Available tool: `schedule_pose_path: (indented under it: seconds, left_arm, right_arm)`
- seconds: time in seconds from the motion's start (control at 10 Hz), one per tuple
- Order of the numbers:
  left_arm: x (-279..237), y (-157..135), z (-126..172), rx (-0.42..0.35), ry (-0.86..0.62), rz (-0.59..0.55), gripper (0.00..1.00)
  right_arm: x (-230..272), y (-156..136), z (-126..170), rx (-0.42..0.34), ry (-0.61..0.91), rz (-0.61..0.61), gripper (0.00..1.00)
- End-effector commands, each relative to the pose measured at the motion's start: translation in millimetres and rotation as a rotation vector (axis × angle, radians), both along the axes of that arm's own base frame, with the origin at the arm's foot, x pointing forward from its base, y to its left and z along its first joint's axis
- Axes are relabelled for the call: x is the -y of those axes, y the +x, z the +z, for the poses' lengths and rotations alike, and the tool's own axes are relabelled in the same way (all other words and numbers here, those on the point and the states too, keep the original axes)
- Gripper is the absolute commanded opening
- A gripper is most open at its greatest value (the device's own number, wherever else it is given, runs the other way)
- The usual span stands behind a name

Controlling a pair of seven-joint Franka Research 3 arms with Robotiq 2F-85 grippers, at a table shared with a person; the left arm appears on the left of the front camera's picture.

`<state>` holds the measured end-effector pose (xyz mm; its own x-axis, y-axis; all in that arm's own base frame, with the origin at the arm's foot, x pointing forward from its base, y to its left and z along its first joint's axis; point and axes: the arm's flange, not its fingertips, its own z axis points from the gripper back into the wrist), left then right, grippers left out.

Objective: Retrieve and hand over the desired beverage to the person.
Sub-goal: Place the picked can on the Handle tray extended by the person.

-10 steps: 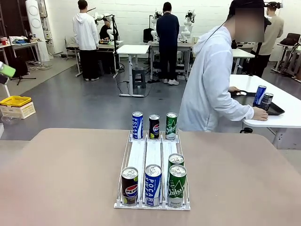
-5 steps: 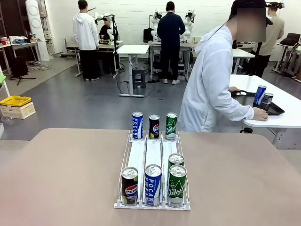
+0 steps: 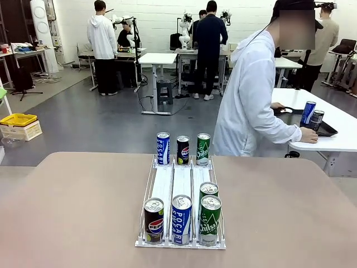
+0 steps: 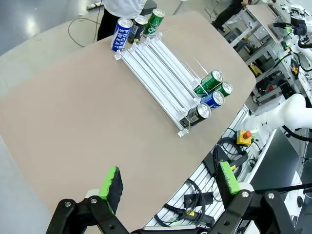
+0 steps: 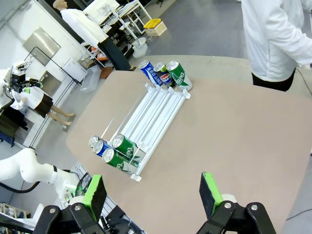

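Cans in a three-lane rack [image 3: 181,190] mid-bench [image 3: 72,212], person [image 3: 248,100] turned away at far edge, left tool [image 4: 168,183] and right tool [image 5: 152,192] both open, empty, above bench.

The person [image 3: 248,100] in a white hooded sweatshirt stands just beyond the far edge of the table [image 3: 83,212], turned sideways towards a white side table [image 3: 334,125] on which one hand [image 3: 308,134] rests beside a dark tray. On the table a white three-lane can rack [image 3: 181,184] holds the beverages: at its far end stand a blue Pocari Sweat can [image 3: 163,148], a dark Pepsi can [image 3: 183,149] and a green Chilsung can [image 3: 203,149]. At its near end stand a Pepsi can [image 3: 154,220], a Pocari Sweat can [image 3: 182,219] and two green cans [image 3: 210,215], one behind the other.
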<state>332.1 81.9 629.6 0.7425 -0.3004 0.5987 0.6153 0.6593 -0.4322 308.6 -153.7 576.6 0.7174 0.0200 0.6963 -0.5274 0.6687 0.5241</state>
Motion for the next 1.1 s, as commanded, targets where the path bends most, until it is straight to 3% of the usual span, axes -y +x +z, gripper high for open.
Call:
schedule_pose_path:
  seconds: [0.0,1.0]
  left_arm:
    - [-0.3,-0.1,-2.0,0.016,-0.017,-0.017,1.0]
    - [-0.3,-0.1,-2.0,0.016,-0.017,-0.017,1.0]
  right_arm:
    - [-0.9,3.5,0.8,0.027,0.033,0.009,1.0]
    - [-0.9,3.5,0.8,0.027,0.033,0.009,1.0]
